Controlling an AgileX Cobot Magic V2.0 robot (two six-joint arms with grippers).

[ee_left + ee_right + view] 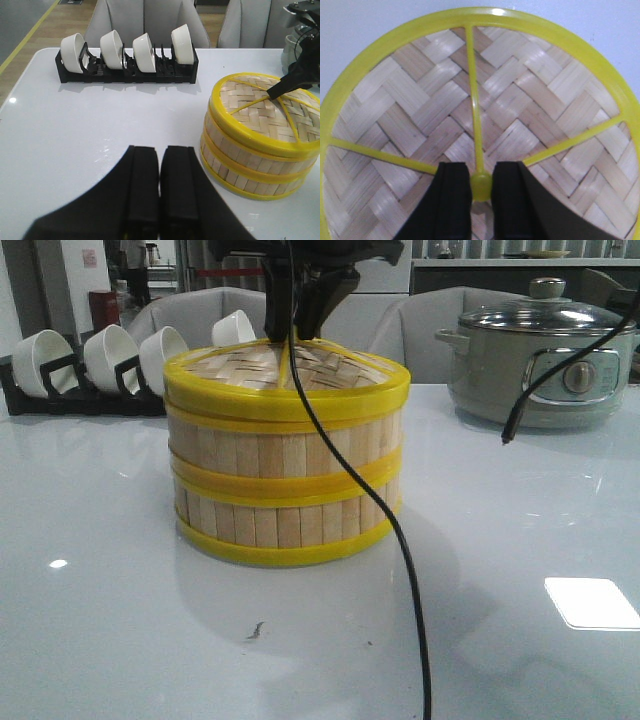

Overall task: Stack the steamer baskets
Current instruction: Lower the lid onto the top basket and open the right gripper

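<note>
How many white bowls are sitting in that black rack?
4. They stand on edge in a row along the black rack behind the stacked baskets: first bowl, second bowl, third bowl, fourth bowl nearest the baskets. None looks hidden.

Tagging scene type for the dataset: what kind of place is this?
Probably a staged kitchen or dining demo area, not a home. A glossy white table holds a rack of white bowls, a grey-green electric pot with glass lid, and stacked steamer baskets. Grey upholstered chairs stand behind the table.
</note>
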